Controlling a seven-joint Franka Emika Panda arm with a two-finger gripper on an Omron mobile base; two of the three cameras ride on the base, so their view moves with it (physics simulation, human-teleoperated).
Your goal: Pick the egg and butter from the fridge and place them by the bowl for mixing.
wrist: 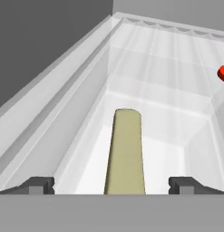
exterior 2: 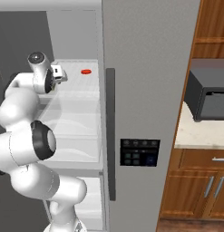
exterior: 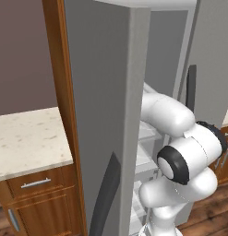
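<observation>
The gripper (wrist: pixel 111 183) sits inside the fridge (exterior 2: pixel 145 68), low over a white glassy shelf (wrist: pixel 149 122), with its jaws spread wide apart and nothing between them clamped. The butter (wrist: pixel 125 154), an olive-yellow stick, lies lengthwise on that shelf, running straight up the gap between the two fingertips (wrist: pixel 38 185), touched by neither. A flat red piece (exterior 2: pixel 86 71) rests further back on the shelf, towards its right edge. In the right base view the gripper (exterior 2: pixel 59 74) reaches in beside the closed right door.
</observation>
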